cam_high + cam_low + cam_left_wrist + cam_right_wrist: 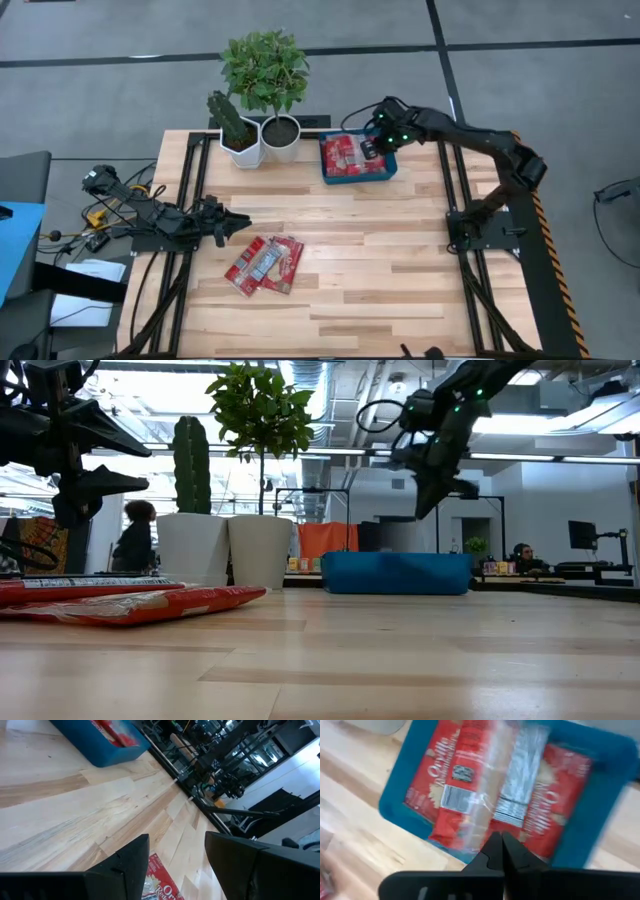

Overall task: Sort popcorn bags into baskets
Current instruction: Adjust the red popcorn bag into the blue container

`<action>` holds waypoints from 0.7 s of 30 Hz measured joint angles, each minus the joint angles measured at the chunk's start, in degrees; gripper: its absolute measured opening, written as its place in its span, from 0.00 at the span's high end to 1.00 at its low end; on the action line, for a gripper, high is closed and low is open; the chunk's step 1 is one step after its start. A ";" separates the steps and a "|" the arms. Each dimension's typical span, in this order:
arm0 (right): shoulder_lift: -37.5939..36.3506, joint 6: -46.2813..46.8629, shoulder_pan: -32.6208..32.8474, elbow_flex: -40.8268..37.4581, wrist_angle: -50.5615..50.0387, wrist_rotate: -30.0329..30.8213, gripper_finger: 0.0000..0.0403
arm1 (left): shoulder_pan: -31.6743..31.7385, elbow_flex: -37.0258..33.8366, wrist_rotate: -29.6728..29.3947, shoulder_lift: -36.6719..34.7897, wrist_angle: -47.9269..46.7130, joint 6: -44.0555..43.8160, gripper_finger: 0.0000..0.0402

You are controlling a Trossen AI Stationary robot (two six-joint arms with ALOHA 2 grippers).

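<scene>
Two popcorn bags (265, 264) lie overlapping near the front-left of the bench (400, 280) in the high view, just beside the left pincer (236, 223); the right pincer (372, 148) hovers over the blue tray (358, 177), which holds more red bags (343, 155), beside two white plant pots (262, 143).

Low view: the right pincer (428, 500) hangs above the tray (396, 573), clear of it.

Left wrist view: its fingers (131, 860) stand spread, empty, over a bag (159, 885).

Right wrist view: the fingertips (501, 851) meet, holding nothing, above the bags (490, 795) in the tray (605, 810).
</scene>
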 joint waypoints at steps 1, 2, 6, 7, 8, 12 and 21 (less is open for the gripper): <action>-0.84 0.02 -0.24 0.00 -1.17 1.01 1.00 | 0.01 0.00 0.00 0.00 0.00 0.00 0.54; -1.83 0.04 -0.44 0.00 -2.18 1.96 1.00 | 0.00 -0.01 0.00 0.00 0.00 0.01 0.54; -4.43 -0.26 -0.68 0.00 -3.21 4.00 1.00 | 0.01 0.00 0.00 0.00 0.00 0.01 0.54; -4.84 -0.69 -0.67 0.00 -2.73 3.94 1.00 | 0.01 0.01 0.00 0.00 0.01 0.04 0.54; -5.20 -0.89 -0.65 0.00 -2.01 3.71 0.99 | -0.01 0.00 0.00 0.01 0.00 0.04 0.54; -4.50 -0.77 0.30 0.02 0.46 3.50 0.87 | -0.01 -0.01 0.00 -0.01 0.00 0.51 0.54; 6.35 2.71 5.22 0.00 15.72 1.10 0.63 | 0.00 0.01 -0.24 0.01 0.00 -0.08 0.54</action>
